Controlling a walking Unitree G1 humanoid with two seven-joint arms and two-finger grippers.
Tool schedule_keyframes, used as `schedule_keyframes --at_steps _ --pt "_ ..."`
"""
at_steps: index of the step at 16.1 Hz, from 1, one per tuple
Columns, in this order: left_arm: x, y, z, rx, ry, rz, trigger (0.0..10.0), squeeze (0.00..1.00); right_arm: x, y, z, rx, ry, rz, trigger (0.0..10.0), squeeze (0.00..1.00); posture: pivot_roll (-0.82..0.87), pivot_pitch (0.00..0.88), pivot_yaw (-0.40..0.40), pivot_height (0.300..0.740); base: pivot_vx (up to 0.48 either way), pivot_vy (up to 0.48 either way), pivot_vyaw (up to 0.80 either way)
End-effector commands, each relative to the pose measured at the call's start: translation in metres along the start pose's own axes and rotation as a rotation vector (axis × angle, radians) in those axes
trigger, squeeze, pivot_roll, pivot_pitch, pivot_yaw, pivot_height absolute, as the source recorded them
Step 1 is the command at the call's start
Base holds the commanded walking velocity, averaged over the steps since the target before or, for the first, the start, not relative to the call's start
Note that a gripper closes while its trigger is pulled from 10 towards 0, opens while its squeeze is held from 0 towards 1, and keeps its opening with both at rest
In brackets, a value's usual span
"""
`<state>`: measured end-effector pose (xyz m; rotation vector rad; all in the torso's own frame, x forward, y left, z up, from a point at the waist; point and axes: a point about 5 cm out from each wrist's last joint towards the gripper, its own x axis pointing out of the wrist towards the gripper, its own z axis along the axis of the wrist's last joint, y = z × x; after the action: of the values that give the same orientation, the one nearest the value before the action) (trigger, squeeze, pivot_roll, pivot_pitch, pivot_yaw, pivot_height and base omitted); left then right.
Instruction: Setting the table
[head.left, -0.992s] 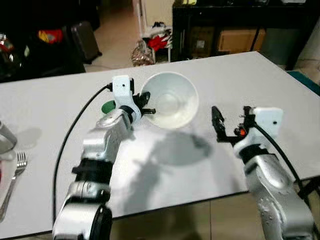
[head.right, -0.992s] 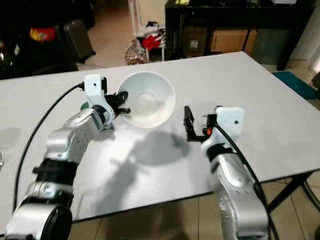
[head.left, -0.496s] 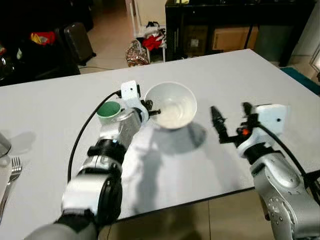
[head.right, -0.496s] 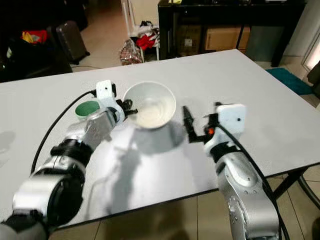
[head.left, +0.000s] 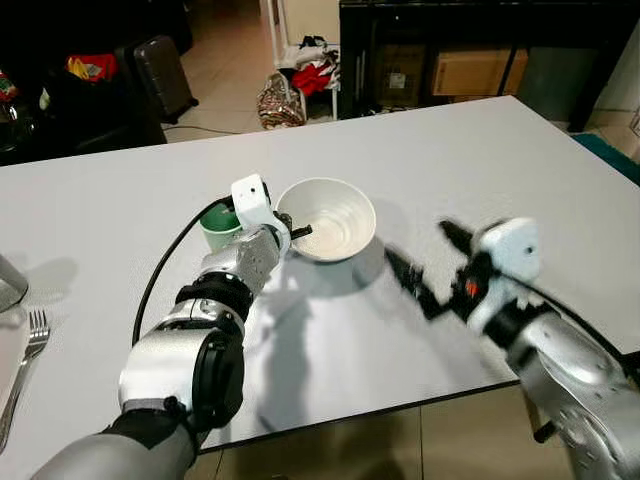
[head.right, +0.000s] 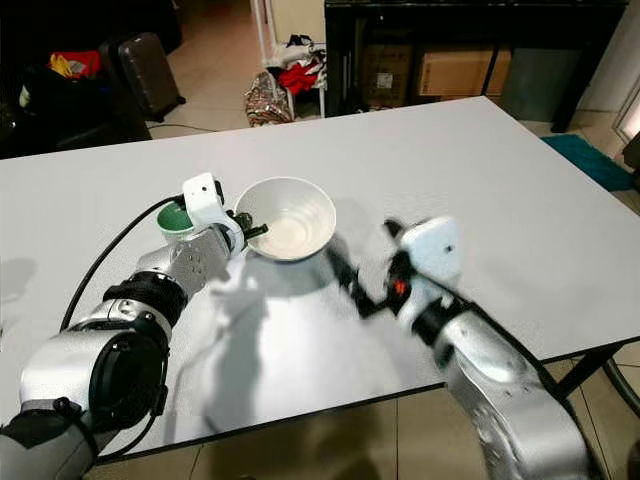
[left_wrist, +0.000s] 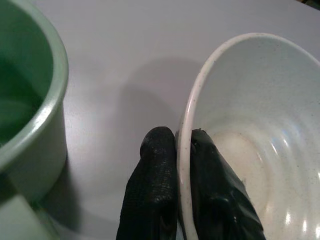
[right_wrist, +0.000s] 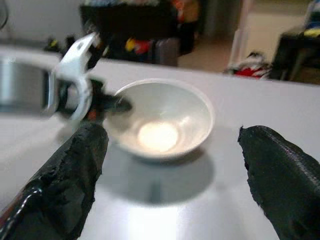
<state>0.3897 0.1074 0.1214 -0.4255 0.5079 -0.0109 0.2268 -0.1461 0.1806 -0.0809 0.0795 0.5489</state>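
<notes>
The round white ceramic bowl (head.left: 326, 218) was held just above the white table (head.left: 480, 160), just beside a pale green plastic cup (head.left: 218, 226) on its left. The left gripper (left_wrist: 182, 150) was clenched on the bowl's near-left rim, one finger inside and one outside. The right gripper (head.left: 420, 283) hovered spread and empty to the bowl's right, fingers pointing toward it, so the left arm looked better placed to move it.
</notes>
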Motion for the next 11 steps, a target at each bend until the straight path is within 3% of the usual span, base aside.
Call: schedule_keyframes --at_steps 1,2,3,11 --pt "0.0 -0.003 0.01 -0.018 -0.018 -0.003 10.0 0.02 -0.004 0.008 0.0 -0.035 0.067 0.1 10.0 0.0 -0.12 0.01 0.118 0.74 0.0 0.0 0.0" --pt "0.0 -0.003 0.01 -0.016 -0.014 0.002 10.0 0.16 -0.005 0.009 -0.001 -0.047 0.087 0.12 10.0 0.0 -0.12 0.009 0.118 0.74 0.0 0.0 0.0" --pt "0.0 -0.002 0.01 -0.004 -0.015 0.016 10.0 1.0 -0.007 0.012 -0.005 -0.07 0.133 0.149 10.0 0.0 -0.12 0.01 0.118 0.74 0.0 0.0 0.0" --pt "-0.002 -0.004 0.027 0.003 -0.07 -0.033 10.0 1.0 -0.007 0.006 -0.001 -0.097 0.153 0.152 10.0 0.0 -0.11 0.0 0.103 0.74 0.0 0.0 0.0"
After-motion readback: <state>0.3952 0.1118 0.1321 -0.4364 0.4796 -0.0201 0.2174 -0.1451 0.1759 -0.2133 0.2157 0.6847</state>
